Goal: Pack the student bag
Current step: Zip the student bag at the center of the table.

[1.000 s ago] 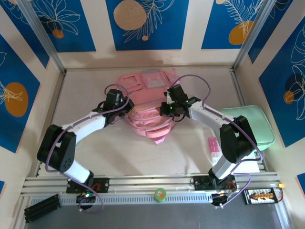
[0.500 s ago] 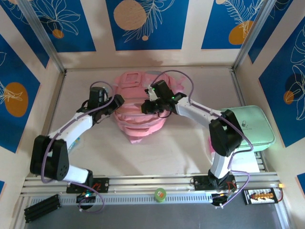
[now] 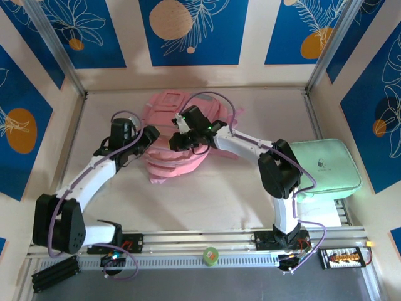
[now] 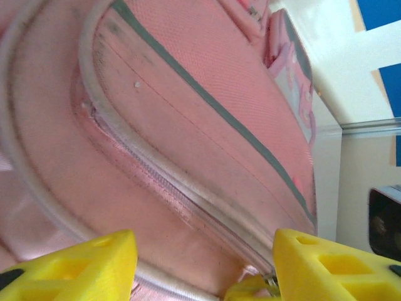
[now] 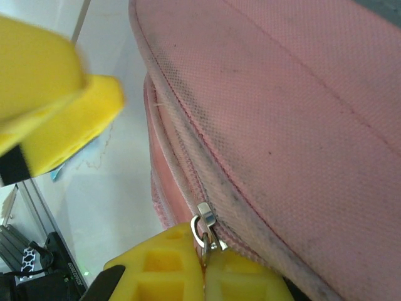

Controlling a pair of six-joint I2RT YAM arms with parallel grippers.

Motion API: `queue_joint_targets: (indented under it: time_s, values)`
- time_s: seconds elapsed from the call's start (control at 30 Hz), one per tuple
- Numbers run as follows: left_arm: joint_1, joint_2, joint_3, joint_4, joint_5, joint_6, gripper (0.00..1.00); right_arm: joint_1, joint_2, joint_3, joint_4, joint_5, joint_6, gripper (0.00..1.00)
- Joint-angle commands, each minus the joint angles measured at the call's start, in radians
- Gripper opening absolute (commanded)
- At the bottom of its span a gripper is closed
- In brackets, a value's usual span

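Tabletop point(image 3: 219, 194) — arms stretched fwd, R pincer point(image 5: 203, 269) pinching bag point(image 3: 169, 166) zip point(image 5: 205, 222).

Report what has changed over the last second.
The right tool, shut on a zipper pull, travelled left across the student bag, and the bag slid left with it. The left tool swung left too and opened its jaws. The mint-green case stayed put, and the right tool stayed shut.
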Motion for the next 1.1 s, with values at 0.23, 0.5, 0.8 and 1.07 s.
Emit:
queue_joint_targets:
  time_s: [0.23,0.5,0.8,1.07]
  values:
    - [0.001,0.113,0.029,0.099,0.035,-0.054,0.5,0.045,-0.015,0.009,0.026,-0.17,-0.068,0.0]
    - [0.001,0.106,0.034,0.045,-0.011,-0.018,0.23,0.044,-0.049,-0.047,-0.028,-0.059,-0.096,0.0]
    - [0.0,0.063,0.074,-0.1,-0.086,0.1,0.0,-0.051,-0.179,-0.232,-0.024,0.001,-0.026,0.0]
    - [0.0,0.05,0.083,-0.122,-0.059,0.14,0.0,-0.15,-0.239,-0.304,-0.071,0.06,-0.066,0.0]
